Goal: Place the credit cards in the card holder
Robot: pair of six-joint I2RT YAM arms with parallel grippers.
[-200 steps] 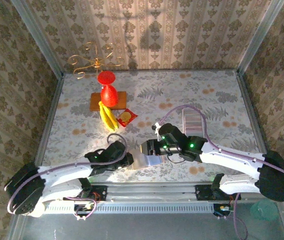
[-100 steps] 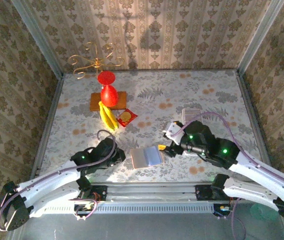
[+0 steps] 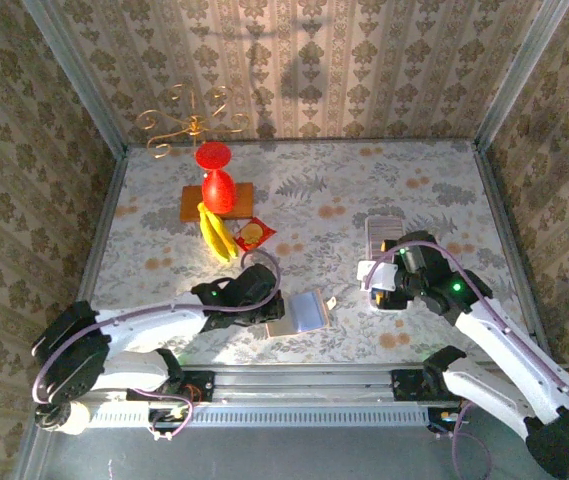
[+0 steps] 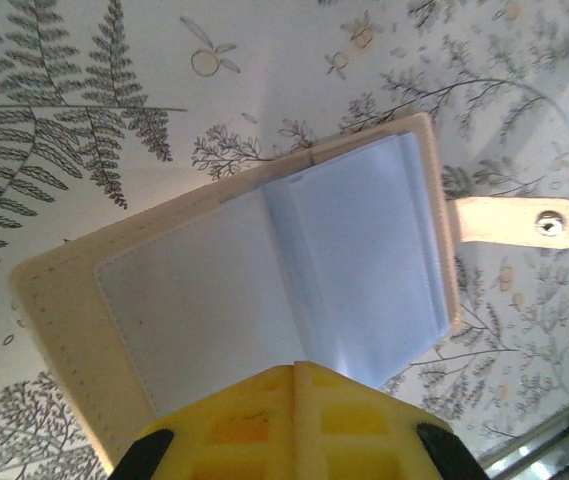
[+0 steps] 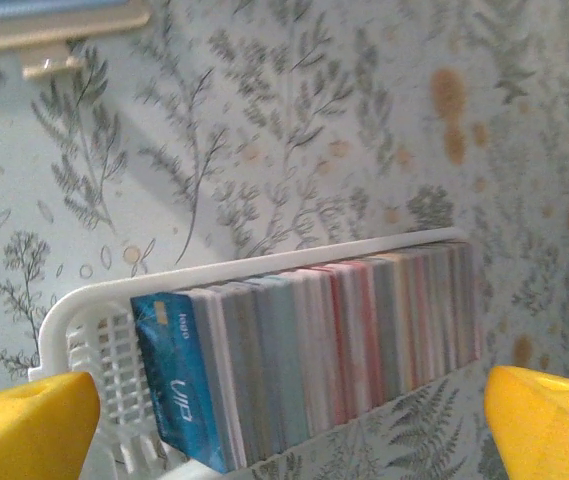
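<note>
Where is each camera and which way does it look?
Top external: high behind the arms, looking down at the table; both arms show, left gripper by the card holder, right gripper near the tray.
Left wrist: on the left arm, looking down at the open card holder; yellow fingers at the bottom.
Right wrist: on the right arm, looking down at credit cards standing in the tray; yellow fingers in both bottom corners.
Shared: card holder, top and left wrist; tray, top and right wrist.
</note>
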